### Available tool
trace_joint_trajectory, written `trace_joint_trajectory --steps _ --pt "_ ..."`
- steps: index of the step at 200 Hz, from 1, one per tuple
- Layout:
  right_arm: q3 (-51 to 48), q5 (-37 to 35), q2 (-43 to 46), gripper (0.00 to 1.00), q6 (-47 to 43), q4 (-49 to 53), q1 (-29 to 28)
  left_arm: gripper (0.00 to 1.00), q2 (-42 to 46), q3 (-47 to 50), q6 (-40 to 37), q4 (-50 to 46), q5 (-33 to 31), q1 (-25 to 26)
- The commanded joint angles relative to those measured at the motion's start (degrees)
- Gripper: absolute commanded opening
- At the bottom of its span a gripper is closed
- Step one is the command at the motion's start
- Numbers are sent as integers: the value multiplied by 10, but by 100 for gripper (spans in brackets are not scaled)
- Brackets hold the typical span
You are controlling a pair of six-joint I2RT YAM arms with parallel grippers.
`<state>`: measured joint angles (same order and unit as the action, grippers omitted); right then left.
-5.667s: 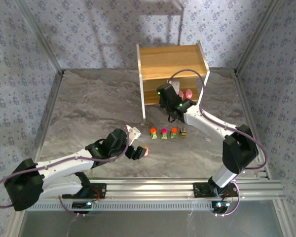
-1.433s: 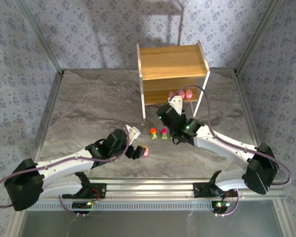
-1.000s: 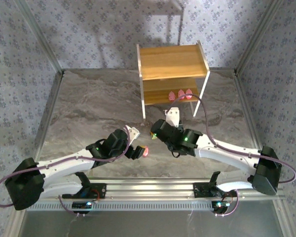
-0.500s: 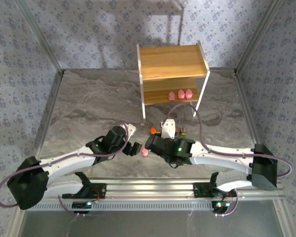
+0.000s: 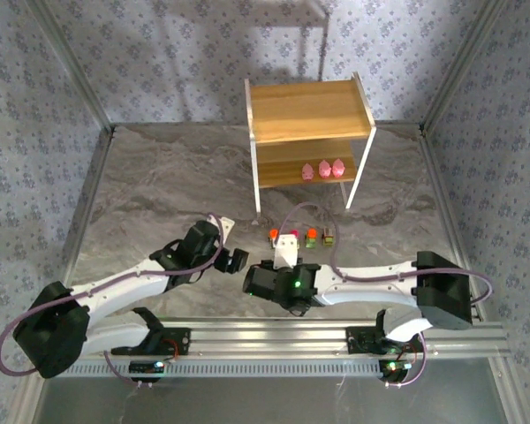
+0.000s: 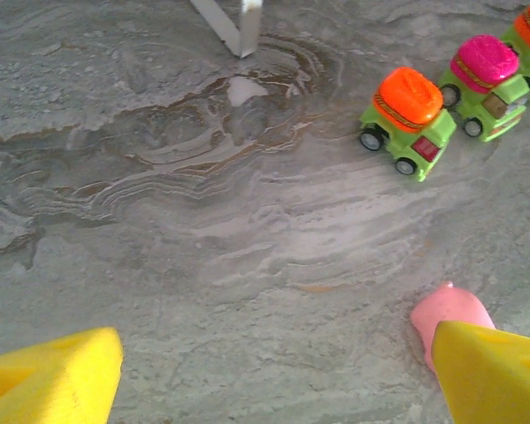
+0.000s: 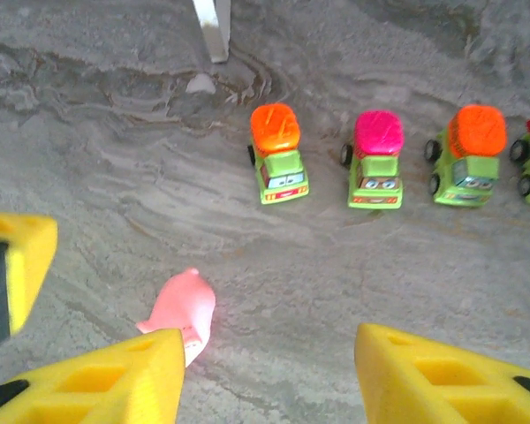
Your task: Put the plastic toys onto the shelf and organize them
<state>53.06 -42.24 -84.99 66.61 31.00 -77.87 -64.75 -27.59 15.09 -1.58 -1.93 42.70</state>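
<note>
Three pink toys (image 5: 322, 170) are on the shelf (image 5: 309, 110); five toys are left to put away.

One row of pink toys stands on the low board. The fourth pink toy (image 7: 181, 309) lies on the table (image 5: 159, 194), near the four cars (image 7: 377, 157) lined up in front of the shelf. The right gripper (image 7: 265, 375) is partly open and holds nothing, and the pink toy is just beside one finger. The left gripper (image 6: 274, 375) is spread wide, with nothing in it. I cannot tell if the toy touches a finger. From above, the right arm covers part of the car row. In the right wrist view, the last car is cut off at the edge.
</note>
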Motion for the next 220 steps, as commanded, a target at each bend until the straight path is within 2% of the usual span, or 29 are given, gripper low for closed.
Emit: trace_joint_trajectory --steps 1,59,110,193,220 --pt "3 9 -22 57 41 -5 -11 90 -4 -12 14 -7 15 -11" --pt "24 36 -75 62 51 -33 -20 90 7 -7 20 -8 15 -22" --pt "74 58 -121 64 47 -9 -15 90 12 -5 21 -11 10 -26" --pt "100 84 -167 64 52 -5 1 90 15 -3 22 -11 9 -28" --pt "105 82 -180 60 50 -8 2 90 17 -3 21 -11 9 -27"
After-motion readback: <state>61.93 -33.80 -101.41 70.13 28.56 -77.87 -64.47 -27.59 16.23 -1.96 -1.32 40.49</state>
